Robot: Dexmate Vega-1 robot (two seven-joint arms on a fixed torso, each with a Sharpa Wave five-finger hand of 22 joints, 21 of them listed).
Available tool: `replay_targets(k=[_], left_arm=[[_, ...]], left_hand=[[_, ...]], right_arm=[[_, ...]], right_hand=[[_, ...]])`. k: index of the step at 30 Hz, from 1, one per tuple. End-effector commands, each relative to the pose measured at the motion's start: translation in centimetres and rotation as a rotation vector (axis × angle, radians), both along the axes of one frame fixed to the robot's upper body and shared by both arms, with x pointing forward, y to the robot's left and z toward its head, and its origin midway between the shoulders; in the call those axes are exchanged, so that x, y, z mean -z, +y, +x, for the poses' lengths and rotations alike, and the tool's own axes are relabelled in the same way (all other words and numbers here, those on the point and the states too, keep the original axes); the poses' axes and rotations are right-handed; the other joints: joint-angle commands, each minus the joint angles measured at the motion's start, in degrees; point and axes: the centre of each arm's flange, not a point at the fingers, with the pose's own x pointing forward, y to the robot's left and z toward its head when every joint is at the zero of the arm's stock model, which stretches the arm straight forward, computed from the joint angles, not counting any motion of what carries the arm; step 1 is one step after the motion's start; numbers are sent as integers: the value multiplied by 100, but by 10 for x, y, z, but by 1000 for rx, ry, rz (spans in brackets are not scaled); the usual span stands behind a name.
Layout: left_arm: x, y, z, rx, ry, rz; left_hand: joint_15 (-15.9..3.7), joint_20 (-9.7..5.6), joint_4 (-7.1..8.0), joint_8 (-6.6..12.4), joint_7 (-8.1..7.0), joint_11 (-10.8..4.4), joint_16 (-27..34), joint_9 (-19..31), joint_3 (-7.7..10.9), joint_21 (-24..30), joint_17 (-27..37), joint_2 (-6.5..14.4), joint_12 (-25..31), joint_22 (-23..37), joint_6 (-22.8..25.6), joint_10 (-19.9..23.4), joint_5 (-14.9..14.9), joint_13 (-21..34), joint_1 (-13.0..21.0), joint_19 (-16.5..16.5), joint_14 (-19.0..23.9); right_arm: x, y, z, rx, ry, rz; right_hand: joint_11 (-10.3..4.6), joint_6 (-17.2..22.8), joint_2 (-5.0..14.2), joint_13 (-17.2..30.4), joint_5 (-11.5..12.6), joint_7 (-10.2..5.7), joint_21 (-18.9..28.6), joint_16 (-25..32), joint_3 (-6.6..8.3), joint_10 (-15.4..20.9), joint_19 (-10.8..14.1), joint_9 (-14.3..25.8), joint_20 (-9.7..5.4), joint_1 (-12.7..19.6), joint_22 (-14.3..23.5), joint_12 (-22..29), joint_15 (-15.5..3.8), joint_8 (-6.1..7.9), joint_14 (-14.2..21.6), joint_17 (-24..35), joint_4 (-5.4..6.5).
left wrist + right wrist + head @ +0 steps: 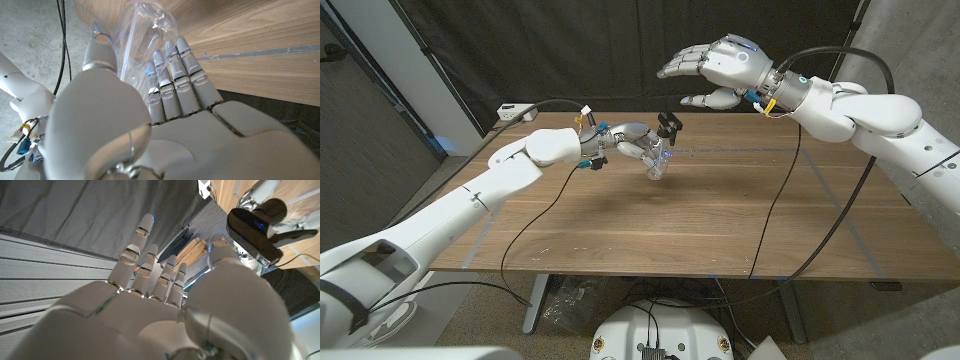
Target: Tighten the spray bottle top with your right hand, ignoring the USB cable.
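Gripping the clear spray bottle, the left robot hand; right robot hand spread, empty.

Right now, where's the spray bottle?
In the head view the spray bottle sits left of table centre, gripped by the left robot hand; the right robot hand hovers above.

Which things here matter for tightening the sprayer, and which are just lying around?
Job:
clear spray bottle, held by left hand
black spray top
right hand, open above it

Lying about:
white box at the table's corner
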Motion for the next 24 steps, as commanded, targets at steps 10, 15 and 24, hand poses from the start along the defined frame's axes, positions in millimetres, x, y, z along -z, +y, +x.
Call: replay_targets(k=[10,15,24], left_arm=[[-13,2,-5,-60,-62,102],[-13,1,-4,-59,-90,89],[-14,-3,-4,-49,-111,110]], left_hand=[[-713,39,1089,15,23,-619,26,33,1893,6,29,565,16,18,1188,608,-26,14,140,-32,698],[-711,37,1089,14,19,-616,31,29,1899,6,29,563,19,18,1195,617,-27,12,134,-34,707],[-726,43,1091,11,11,-626,30,25,1913,2,29,560,14,18,1202,607,-30,8,118,-51,700]], right_arm=[[-4,1,-7,41,28,-210],[-2,5,-8,14,24,-262],[7,10,-4,-34,12,-310]], right_hand=[[-67,118,16,6,50,-3,-22,70,-52,73,-7,10,-75,120,12,28,-144,8,83,21,28],[-74,157,30,5,54,-3,-25,77,-70,96,-13,12,-91,134,13,36,-182,17,92,24,41],[-82,217,58,3,60,-3,-33,85,-103,108,-30,13,-113,145,14,36,-217,28,97,31,67]])
